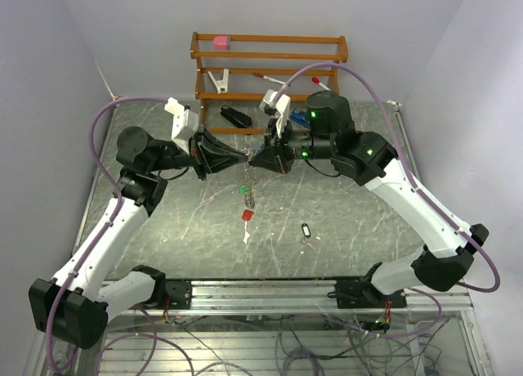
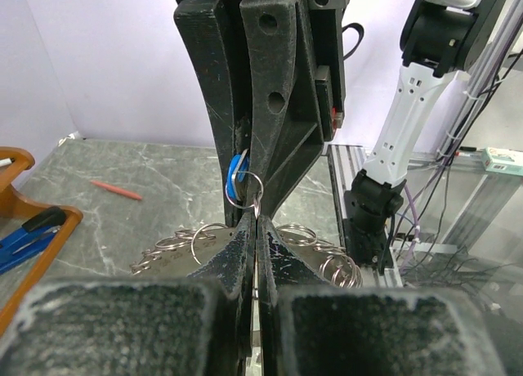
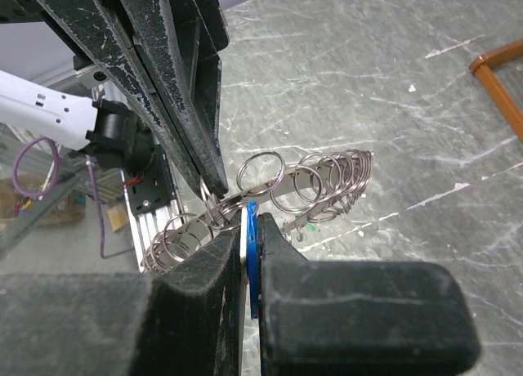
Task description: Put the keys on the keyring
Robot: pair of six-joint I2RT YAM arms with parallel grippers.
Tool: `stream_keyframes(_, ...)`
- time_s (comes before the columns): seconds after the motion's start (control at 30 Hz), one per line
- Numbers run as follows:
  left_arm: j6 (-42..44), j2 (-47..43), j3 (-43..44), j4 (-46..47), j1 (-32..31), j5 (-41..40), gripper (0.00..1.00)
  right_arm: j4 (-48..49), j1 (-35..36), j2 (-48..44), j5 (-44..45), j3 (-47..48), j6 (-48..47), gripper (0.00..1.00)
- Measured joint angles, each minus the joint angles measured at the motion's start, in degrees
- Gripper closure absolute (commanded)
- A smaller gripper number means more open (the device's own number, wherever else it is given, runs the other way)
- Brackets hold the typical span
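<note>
1. Background stuff: a wooden rack (image 1: 270, 57) sits at the far edge of the tabletop (image 1: 351, 221), with a pink thing (image 1: 221, 42) on its top shelf and a white clip (image 1: 219, 82) lower down.
2. A red-tagged key (image 1: 247, 215) and a black-tagged key (image 1: 306, 228) lie loose on the tabletop, well apart. A green tag (image 1: 244, 190) shows just below where the arms meet; can't tell if it's hanging or lying.
3. The arms are nose to nose mid-air, so each blocks the other's view.
4. Left pincer (image 2: 256, 229): clamped tight on the keyring (image 3: 282, 194), a metal band strung with little loops, held above the tabletop.
5. Right pincer (image 3: 249, 229): squeezed narrow on the blue-tagged key (image 3: 252, 245), whose small ring (image 2: 249, 184) sits right at the left pincer's tips.
</note>
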Motion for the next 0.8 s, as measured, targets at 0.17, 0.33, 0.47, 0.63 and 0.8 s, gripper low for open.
stream_keyframes(0.17,2.56,-0.13,0.0,-2.1,0.0,-0.22,0.93,-1.57,0.37,0.59,0.46,0.72,0.0,1.0)
stream_keyframes(0.33,6.01,-0.15,0.09,-5.27,0.07,-0.94,0.93,-3.78,1.11,1.53,2.05,2.29,-0.22,1.0)
stream_keyframes(0.47,10.51,-0.15,0.68,-9.84,0.07,-1.01,0.93,-6.32,1.84,2.67,3.72,3.98,-1.01,1.0)
stream_keyframes(0.63,19.89,-0.42,2.16,-19.45,0.07,-1.51,0.92,-10.12,2.93,4.96,6.16,6.6,-2.73,1.0)
stream_keyframes(0.8,26.53,-0.72,2.14,-26.43,0.07,-3.13,0.7,-12.17,3.78,6.08,7.98,7.04,-3.72,1.0)
